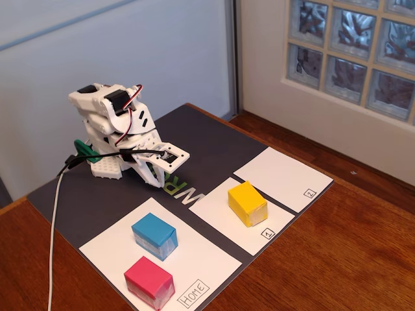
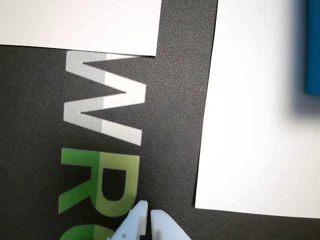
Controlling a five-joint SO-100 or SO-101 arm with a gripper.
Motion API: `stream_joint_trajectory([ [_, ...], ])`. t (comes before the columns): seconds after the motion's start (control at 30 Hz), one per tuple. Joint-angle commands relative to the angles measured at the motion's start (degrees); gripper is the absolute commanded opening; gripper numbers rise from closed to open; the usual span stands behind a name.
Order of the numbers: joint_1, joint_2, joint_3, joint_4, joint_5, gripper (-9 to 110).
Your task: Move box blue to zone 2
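Note:
The blue box [image 1: 155, 235] stands on the back part of the large sheet marked "Home" [image 1: 194, 292]; the wrist view shows only its blue edge [image 2: 313, 50] at the right border. Zone 2 [image 1: 282, 177], a white sheet with a boxed "2" [image 1: 309, 192], lies bare at the right end of the dark mat. My gripper [image 1: 157, 182] is folded low over the mat's lettering, behind the sheets and well apart from the blue box. Its two white fingertips [image 2: 149, 214] sit almost together at the bottom edge of the wrist view, holding nothing.
A pink block [image 1: 149, 280] sits on the Home sheet in front of the blue box. A yellow block [image 1: 247, 202] stands on the sheet marked "1" [image 1: 266, 234]. A white cable [image 1: 54, 240] runs down the left. The dark mat [image 1: 214, 139] lies on a wooden table.

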Motion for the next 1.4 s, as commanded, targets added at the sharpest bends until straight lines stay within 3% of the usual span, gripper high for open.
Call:
stream_joint_trajectory([
  [0.0,0.4,3.0,-0.1,3.6,-1.0,0],
  [0.3,1.6,3.0,-0.1,2.7,-11.0,0],
  [0.63,0.2,1.0,-3.7,-4.1,-9.8,0],
  [0.77,0.0,-23.1,-17.9,-10.7,-7.6,0],
  [0.9,1.0,-52.0,-45.4,-4.9,-8.5,0],
  [1.1,5.9,-65.1,-65.5,-0.4,-16.1,0],
  [1.37,13.2,-78.6,-79.4,0.5,-26.6,0],
])
